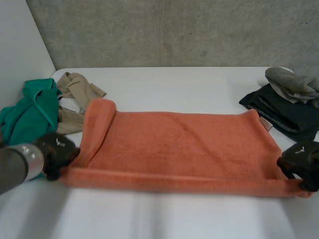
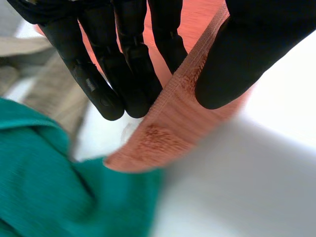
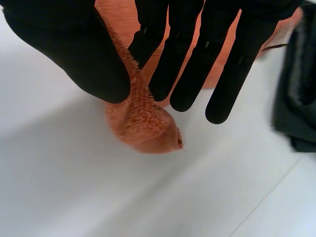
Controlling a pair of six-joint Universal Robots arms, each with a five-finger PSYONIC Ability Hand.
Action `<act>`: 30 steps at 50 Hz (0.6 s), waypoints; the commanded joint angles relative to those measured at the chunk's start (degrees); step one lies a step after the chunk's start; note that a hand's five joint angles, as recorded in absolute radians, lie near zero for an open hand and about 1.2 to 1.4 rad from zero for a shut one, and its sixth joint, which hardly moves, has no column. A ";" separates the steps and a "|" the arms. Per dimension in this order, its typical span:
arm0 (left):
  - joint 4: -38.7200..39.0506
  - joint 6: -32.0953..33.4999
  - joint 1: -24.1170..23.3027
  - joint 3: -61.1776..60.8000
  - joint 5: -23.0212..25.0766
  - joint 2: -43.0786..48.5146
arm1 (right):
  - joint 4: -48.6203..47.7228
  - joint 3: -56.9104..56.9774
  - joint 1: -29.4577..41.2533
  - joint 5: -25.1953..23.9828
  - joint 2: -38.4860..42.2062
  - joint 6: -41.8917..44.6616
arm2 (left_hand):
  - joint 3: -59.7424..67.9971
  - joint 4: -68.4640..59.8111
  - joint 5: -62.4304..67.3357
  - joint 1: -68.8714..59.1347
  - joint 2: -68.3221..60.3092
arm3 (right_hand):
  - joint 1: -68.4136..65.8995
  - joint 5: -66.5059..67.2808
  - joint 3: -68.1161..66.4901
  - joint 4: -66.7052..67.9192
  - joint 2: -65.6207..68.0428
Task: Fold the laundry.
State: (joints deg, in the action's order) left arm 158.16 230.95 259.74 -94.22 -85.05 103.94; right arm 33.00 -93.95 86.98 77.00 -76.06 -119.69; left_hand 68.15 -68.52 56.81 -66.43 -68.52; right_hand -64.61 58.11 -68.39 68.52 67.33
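Observation:
An orange towel (image 1: 184, 144) lies spread across the middle of the white table, its near edge lifted slightly. My left hand (image 1: 56, 152) pinches the towel's near left corner (image 2: 170, 123) between straight fingers (image 2: 131, 74) and thumb (image 2: 242, 54). At the near right corner my right hand (image 1: 301, 160) pinches the towel (image 3: 143, 123) the same way, thumb (image 3: 79, 54) against fingers (image 3: 182, 64). The towel's far left end is folded over itself.
A green garment (image 1: 30, 112) lies at the left, close to my left hand, and shows under it (image 2: 54, 187). A beige garment (image 1: 75, 94) lies behind it. Dark folded clothes (image 1: 286, 112) with a grey cloth (image 1: 294, 82) on top sit at the far right, also beside my right hand (image 3: 298, 94).

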 commanded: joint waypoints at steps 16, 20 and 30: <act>33.77 -15.24 -4.15 48.58 -1.52 11.38 | -53.98 25.03 5.48 6.84 2.94 -26.72 | 11.85 -11.48 13.19 -13.57 -11.48 | -15.39 11.89 -11.61 11.48 12.67; 38.62 -20.18 -4.15 52.29 -0.29 10.06 | -58.75 28.46 6.36 7.46 1.97 -30.34 | 11.85 -11.48 13.19 -13.57 -11.48 | -15.39 11.89 -11.61 11.48 12.67; 34.33 -22.48 -1.35 44.68 -0.56 8.47 | -48.75 28.66 6.81 6.06 1.96 -30.87 | 11.85 -11.48 13.19 -13.57 -11.48 | -15.39 11.89 -11.61 11.48 12.67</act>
State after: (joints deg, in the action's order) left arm 196.36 208.91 256.44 -42.25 -85.38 113.07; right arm -23.35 -63.48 93.89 84.12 -74.27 -150.57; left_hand 68.21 -68.55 57.09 -66.43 -68.59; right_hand -64.61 58.79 -68.39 68.52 67.33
